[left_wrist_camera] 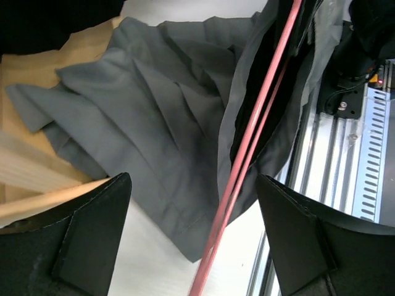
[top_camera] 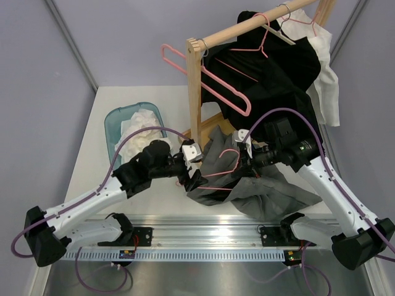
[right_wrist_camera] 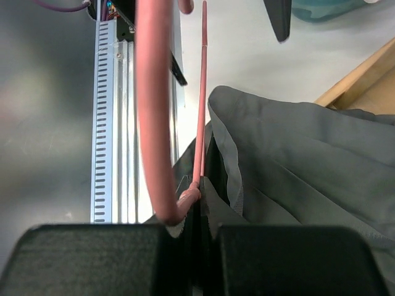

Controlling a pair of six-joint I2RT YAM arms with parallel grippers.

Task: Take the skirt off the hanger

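Two hazards: right gripper (right_wrist_camera: 200, 234) seemingly pinches hanger (right_wrist_camera: 153, 111) and skirt (right_wrist_camera: 296, 160) together (fabric drags along); left gripper (left_wrist_camera: 192, 185), spread around the hanger, grips nothing.

Four pink hangers (top_camera: 163, 52) are counted: three on the one wooden rack (top_camera: 196, 92), and one pink hanger (top_camera: 229, 161) below it, inside the single grey skirt (top_camera: 271, 191). Two more garments are hung on the rack: one black garment (top_camera: 278, 74) and one white garment (top_camera: 327, 92). One teal basket (top_camera: 111, 123) is counted left of the rack. Two claws are counted below it: left claw (top_camera: 196, 161) and right claw (top_camera: 242, 150).

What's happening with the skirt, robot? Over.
Left gripper open, straddling pink hanger. Right gripper shut on pink hanger. Grey skirt not yet off. Wooden rack right beside it.
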